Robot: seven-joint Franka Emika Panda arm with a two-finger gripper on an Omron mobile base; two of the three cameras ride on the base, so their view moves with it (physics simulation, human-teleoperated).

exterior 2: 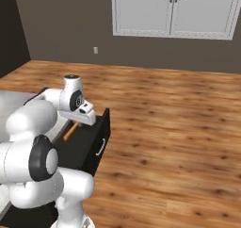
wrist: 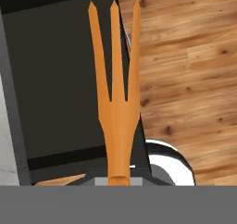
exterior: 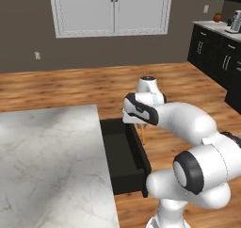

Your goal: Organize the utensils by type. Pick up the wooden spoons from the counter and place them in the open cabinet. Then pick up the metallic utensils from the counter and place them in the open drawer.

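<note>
My gripper is shut on a bright orange metallic utensil, a three-tined fork. The fork hangs tines-down over the right front edge of the open drawer, a shallow black box pulled out from the white marble counter. In the right base view the orange fork slants down from the gripper toward the drawer's black inside, just behind the drawer front. In the hand view the tines lie over the drawer's black floor and along its front wall. The drawer's visible inside looks bare.
Wooden floor spreads beyond the drawer front. White panelled doors are set in the far brown wall. Black base cabinets with a white top stand at the far right. My white arm reaches over the drawer's right side.
</note>
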